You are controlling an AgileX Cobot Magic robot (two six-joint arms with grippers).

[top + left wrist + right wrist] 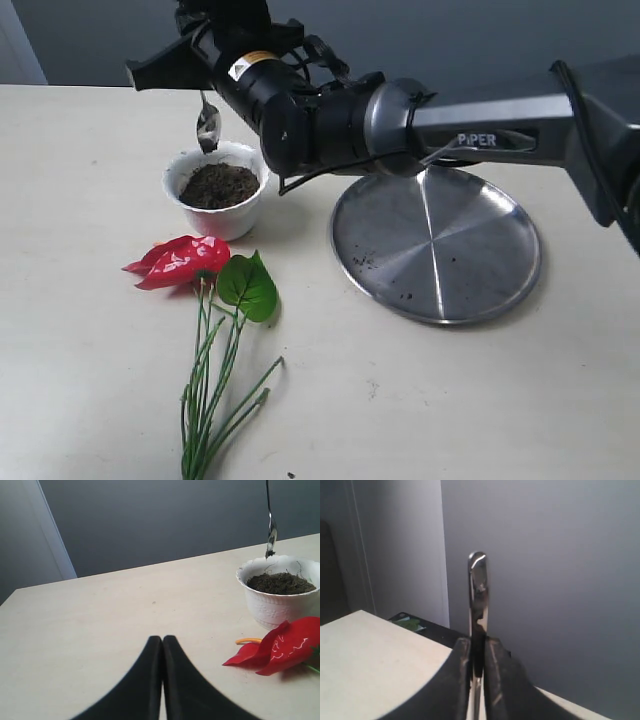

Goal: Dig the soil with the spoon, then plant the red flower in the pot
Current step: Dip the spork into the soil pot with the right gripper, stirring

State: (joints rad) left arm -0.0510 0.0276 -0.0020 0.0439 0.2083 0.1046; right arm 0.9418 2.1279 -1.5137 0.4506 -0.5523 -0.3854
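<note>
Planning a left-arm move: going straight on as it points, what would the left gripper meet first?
The way looks free: the left gripper points across bare table. The pot and red flower sit off that line, though depth is unclear.

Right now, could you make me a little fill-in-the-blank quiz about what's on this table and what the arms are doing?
The right gripper holds the ___ above the pot.
The pot holds dark ___.
The red flower lies on the ___, outside the pot.
The left gripper is ___ and empty.
Missing words: spoon; soil; table; shut.
</note>
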